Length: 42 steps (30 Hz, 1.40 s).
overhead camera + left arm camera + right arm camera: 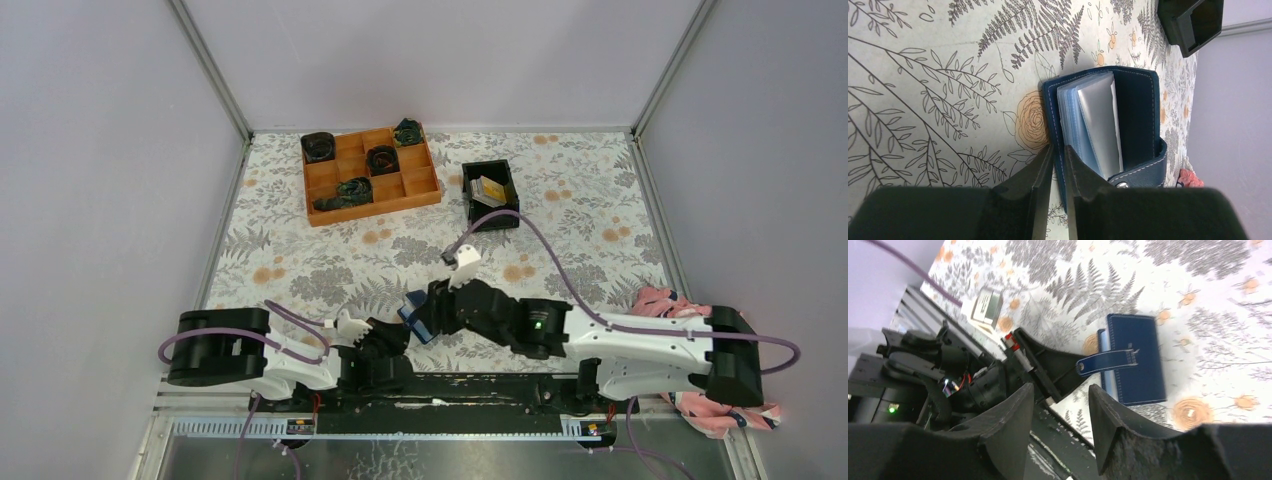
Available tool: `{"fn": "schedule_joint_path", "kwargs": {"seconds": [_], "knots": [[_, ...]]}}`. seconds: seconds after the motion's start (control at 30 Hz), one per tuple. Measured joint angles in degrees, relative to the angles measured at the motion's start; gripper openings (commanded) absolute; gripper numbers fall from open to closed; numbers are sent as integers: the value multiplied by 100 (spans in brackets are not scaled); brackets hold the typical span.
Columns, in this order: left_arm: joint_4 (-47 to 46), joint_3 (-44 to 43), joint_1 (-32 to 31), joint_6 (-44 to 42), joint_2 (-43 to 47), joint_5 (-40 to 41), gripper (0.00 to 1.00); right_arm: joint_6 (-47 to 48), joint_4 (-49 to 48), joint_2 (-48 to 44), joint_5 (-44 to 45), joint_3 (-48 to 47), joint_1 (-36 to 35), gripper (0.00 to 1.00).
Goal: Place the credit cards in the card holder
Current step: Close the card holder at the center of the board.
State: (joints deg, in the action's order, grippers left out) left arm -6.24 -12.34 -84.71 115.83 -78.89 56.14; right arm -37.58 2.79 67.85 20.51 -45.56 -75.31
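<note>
My left hand (pixel 1058 151) is pinched narrow on the cover edge of the card holder (pixel 1138 115). The holder sits partly open on the floral surface (pixel 923 100) near the arm bases, with a silver card (pixel 1103 125) in its clear sleeves. My right hand (pixel 1060 392) hangs over it, fingers spread wide and holding nothing, while other credit cards (pixel 488 188) lie in the black bin (pixel 467 190).

Left fingers (pixel 1034 187) pinch one cover of the open card holder (pixel 1140 115).
</note>
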Motion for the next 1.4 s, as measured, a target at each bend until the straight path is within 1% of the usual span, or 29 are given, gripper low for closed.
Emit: {"fn": "schedule_joint_path", "kwargs": {"seconds": [0.1, 0.23, 0.37, 0.53, 0.77, 0.9, 1.17, 1.27, 1.4], "knots": [[-15, 7, 0, 44, -20, 4, 23, 15, 72, -413, -33, 170, 361, 53], [-33, 9, 0, 74, -42, 20, 22, 24, 22, -529, -411, 566, 1381, 54], [-52, 22, 0, 109, -44, 22, 22, -2, -295, -127, -1207, 1010, 2175, 54], [-24, 57, 0, 105, 46, -15, 21, -195, -1108, 678, -2557, 1528, 2859, 56], [-28, 184, 46, 42, 234, -92, 19, -673, -2479, 1786, -4094, 1648, 3126, 57], [-136, 240, 155, -133, 291, -144, 18, -938, -3106, 2212, -4603, 1698, 3165, 57], [-800, 258, 706, -874, 72, -361, 16, -1309, -4194, 2758, -5158, 1915, 3200, 59], [-1086, 258, 848, -1106, -44, -448, 10, -1335, -4395, 2855, -5219, 1923, 3200, 60], [-1456, 256, 975, -1373, -210, -564, 9, -1366, -4605, 2986, -5287, 1921, 3200, 60]]}}
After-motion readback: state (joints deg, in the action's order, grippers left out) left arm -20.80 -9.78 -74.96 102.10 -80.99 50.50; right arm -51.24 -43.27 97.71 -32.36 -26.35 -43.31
